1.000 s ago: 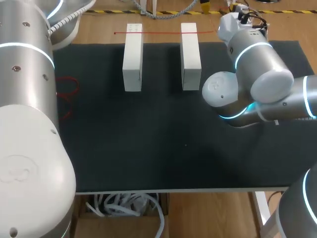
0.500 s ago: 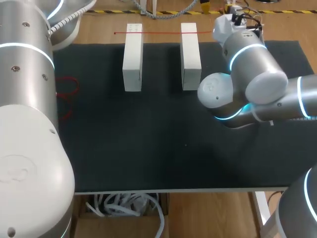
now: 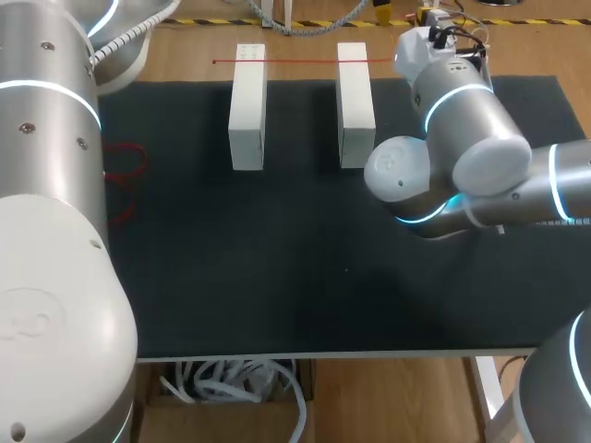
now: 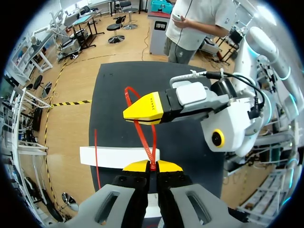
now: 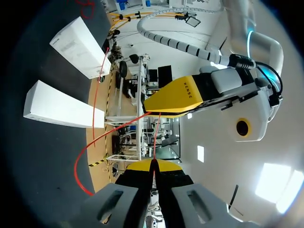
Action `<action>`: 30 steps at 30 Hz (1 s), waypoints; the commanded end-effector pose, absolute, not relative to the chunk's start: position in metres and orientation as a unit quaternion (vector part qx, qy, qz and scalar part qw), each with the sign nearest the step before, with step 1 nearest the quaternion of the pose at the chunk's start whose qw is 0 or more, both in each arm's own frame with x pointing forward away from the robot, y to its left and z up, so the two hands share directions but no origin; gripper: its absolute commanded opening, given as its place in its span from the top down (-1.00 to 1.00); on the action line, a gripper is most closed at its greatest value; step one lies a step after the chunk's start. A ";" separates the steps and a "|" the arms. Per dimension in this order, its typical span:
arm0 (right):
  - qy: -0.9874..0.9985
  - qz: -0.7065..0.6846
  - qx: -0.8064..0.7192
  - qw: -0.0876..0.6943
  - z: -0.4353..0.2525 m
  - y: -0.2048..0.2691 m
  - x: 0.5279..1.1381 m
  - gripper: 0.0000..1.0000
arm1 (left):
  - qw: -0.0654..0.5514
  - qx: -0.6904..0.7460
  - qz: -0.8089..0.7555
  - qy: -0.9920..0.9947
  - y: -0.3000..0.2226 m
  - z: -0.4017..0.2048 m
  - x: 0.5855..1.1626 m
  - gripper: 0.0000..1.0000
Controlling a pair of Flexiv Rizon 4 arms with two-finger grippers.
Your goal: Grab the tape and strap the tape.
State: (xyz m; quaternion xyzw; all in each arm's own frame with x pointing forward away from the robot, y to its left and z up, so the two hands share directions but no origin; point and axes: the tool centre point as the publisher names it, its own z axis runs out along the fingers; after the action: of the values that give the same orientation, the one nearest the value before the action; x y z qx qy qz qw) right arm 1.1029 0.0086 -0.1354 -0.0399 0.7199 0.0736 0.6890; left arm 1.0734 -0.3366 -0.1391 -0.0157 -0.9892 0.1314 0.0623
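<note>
A thin red tape [image 3: 295,61] lies stretched across the far ends of two white blocks [image 3: 247,106] [image 3: 355,103]. In the left wrist view my left gripper [image 4: 152,166] is shut on the red tape [image 4: 145,140]. The tape rises from it in a loop to the yellow fingertip [image 4: 145,108] of my right arm just ahead. In the right wrist view my right gripper [image 5: 154,165] is shut on the red tape [image 5: 95,140], facing my left arm's yellow fingertip [image 5: 175,97]. Both grippers show just at the top edge of the head view; my right arm's wrist [image 3: 429,55] is by the mat's far right.
A black mat [image 3: 305,277] covers the table. A second red tape [image 3: 125,175] lies curled at the mat's left edge beside my left arm [image 3: 46,185]. White cables [image 3: 231,383] hang below the table's front edge.
My right arm has shifted slightly to the left, toward the blocks. The blocks and the stretched tape have not moved.
</note>
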 end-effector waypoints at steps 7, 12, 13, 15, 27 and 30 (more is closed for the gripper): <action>0.716 0.070 -0.041 0.693 -0.132 0.009 1.101 1.00 | 0.064 -0.015 0.128 -0.990 -0.337 -0.137 1.074 1.00; 0.715 0.066 -0.043 0.695 -0.132 0.009 1.101 1.00 | 0.064 -0.015 0.128 -0.990 -0.337 -0.137 1.074 1.00; 0.715 0.066 -0.043 0.695 -0.132 0.009 1.101 1.00 | 0.064 -0.015 0.128 -0.990 -0.337 -0.137 1.074 1.00; 0.715 0.064 -0.045 0.695 -0.133 0.008 1.101 1.00 | 0.064 -0.015 0.128 -0.990 -0.337 -0.137 1.074 1.00; 0.712 0.059 -0.047 0.698 -0.133 0.011 1.102 1.00 | 0.064 -0.015 0.128 -0.990 -0.337 -0.137 1.074 1.00; 0.709 0.058 -0.047 0.702 -0.133 0.012 1.102 1.00 | 0.064 -0.015 0.128 -0.990 -0.337 -0.137 1.074 1.00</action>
State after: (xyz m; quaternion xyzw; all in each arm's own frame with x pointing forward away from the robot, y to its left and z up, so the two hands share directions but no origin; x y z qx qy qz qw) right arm 1.1011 0.0095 -0.1329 -0.0479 0.7093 0.0613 0.7006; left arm 1.0733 -0.3365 -0.1390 -0.0158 -0.9892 0.1316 0.0622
